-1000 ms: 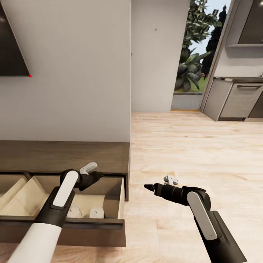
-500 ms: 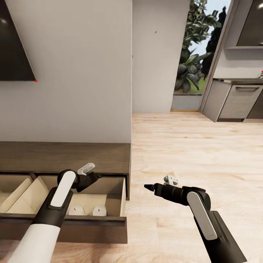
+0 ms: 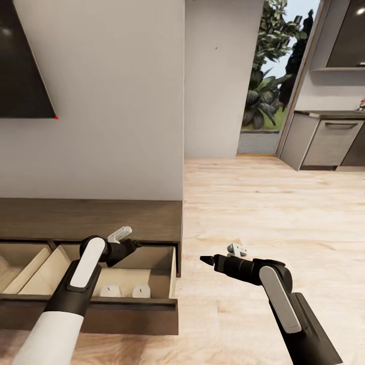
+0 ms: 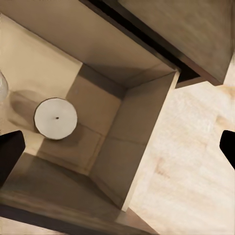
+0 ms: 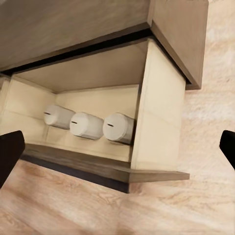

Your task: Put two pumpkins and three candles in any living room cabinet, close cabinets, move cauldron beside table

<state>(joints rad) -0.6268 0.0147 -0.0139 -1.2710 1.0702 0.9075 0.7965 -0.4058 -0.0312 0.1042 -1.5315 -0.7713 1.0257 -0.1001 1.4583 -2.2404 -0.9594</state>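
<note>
The low dark-brown cabinet (image 3: 91, 218) stands against the wall with its right drawer (image 3: 170, 274) pulled out. Three short white candles lie in a row inside: one candle (image 5: 58, 116), a second (image 5: 85, 125) and a third (image 5: 119, 128). Two of them show in the head view (image 3: 110, 290) (image 3: 141, 291), and one from above (image 4: 55, 118). My left gripper (image 3: 136, 244) (image 4: 117, 149) hangs open over that drawer, holding nothing. My right gripper (image 3: 205, 260) (image 5: 117, 149) is open over the floor just right of the cabinet's end, pointing at it. The pumpkins and the cauldron are out of view.
A second open drawer (image 3: 20, 263) sits left of the first. A dark screen (image 3: 20, 61) hangs on the wall above. A wall corner (image 3: 183, 126) ends beside the cabinet. Pale wood floor (image 3: 263, 213) runs right to a garden doorway (image 3: 268, 76) and grey kitchen units (image 3: 329, 144).
The whole picture has shifted: cabinet, screen and wall corner slide slightly right, so the camera moved. Both arms keep the same pose and both grippers stay open.
</note>
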